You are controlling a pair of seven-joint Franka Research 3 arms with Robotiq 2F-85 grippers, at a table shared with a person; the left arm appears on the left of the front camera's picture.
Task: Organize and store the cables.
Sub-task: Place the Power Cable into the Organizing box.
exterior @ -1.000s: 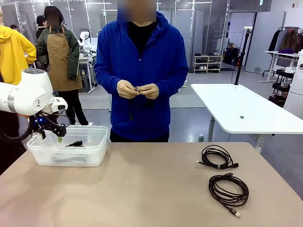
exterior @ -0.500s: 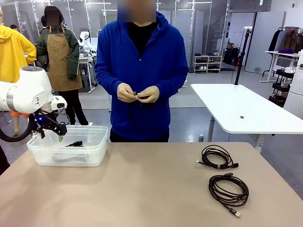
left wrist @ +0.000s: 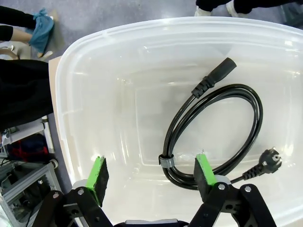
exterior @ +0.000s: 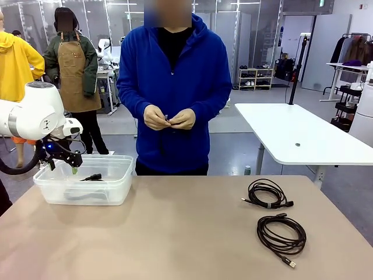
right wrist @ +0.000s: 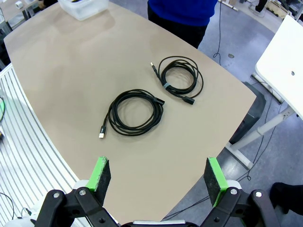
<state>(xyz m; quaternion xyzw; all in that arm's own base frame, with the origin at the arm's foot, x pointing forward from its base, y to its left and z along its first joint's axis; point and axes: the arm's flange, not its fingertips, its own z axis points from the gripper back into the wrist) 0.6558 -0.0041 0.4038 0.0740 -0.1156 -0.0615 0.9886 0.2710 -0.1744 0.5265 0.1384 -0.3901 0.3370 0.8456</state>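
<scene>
Two coiled dark cables lie on the table's right part: one black coil (exterior: 268, 193) (right wrist: 180, 76) farther back, one dark-brown coil (exterior: 282, 234) (right wrist: 134, 112) nearer the front. A third black cable with a power plug (left wrist: 213, 137) (exterior: 92, 177) lies inside the clear plastic bin (exterior: 119, 192) (left wrist: 94, 71) at the left. My left gripper (exterior: 61, 165) (left wrist: 151, 172) hangs open above the bin, nothing between its green pads. High above the table, my right gripper (right wrist: 158, 174) stands open and empty, looking down on the two coils. The person's hands (exterior: 169, 118) hold a small dark thing at chest height.
The tan table (exterior: 175, 233) has bare room across its middle and front. A white table (exterior: 303, 134) stands behind at the right. Other people stand at the far left background.
My left arm has lifted slightly above the bin and its jaws have opened a bit wider. The person's hands shifted a little. The coils on the table lie as before.
</scene>
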